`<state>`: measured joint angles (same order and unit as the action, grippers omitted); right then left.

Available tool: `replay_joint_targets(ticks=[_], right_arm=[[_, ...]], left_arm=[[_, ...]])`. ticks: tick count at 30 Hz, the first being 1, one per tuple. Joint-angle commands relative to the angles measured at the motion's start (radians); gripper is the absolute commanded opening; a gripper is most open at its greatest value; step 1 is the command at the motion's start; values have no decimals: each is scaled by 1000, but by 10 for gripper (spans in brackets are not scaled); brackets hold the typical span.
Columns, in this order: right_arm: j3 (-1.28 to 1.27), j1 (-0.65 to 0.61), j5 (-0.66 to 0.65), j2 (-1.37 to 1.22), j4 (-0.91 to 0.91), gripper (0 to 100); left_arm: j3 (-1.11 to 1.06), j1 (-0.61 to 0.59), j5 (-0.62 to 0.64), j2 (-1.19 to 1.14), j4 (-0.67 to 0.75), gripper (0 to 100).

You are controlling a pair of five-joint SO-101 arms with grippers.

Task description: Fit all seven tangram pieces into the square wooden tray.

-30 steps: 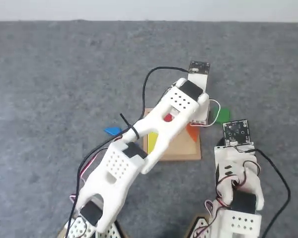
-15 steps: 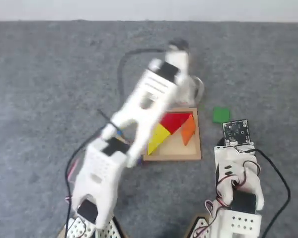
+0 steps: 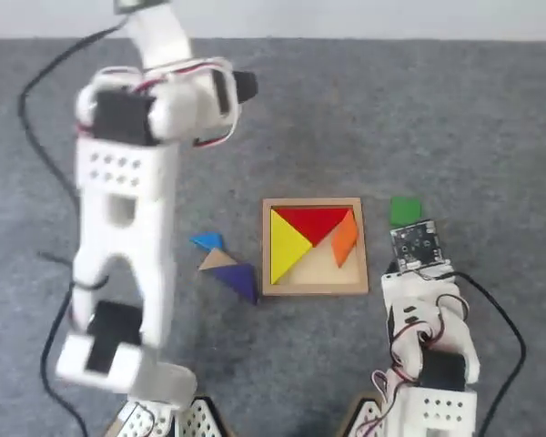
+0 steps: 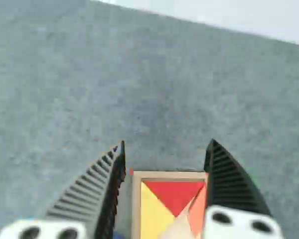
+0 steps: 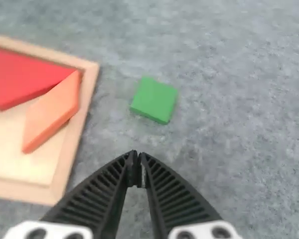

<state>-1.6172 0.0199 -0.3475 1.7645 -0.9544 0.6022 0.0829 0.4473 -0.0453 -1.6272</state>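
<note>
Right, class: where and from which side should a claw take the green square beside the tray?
Across two opposite straight edges of the green square, from directly above: it lies flat, apart from the tray, all sides free. The right claw, shut now, is nearest and must open first.

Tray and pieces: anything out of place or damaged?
Nothing stands out. The tray holds the red triangle, yellow triangle and orange piece, all flat; the green square lies on the mat beside one edge, the blue triangle, tan triangle and purple triangle beside the opposite edge, not placed yet.
</note>
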Motion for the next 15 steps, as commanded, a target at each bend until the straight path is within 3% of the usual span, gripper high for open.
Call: replay_joint_targets(ticks=[1,7,11,15], right_arm=[[69,-28,-28,-30,-42,6],[184,-33,-41,-271,-8,6],[305,-61,-64,-536,59,6],[448,-145,-58,-826,110,6]], left_arm=[[-245,-38,-14,219,54,252],[-858,-52,-135,552,347,250],[-1237,-52,-298,753,525,250],[-1440,-117,-295,867,614,250]])
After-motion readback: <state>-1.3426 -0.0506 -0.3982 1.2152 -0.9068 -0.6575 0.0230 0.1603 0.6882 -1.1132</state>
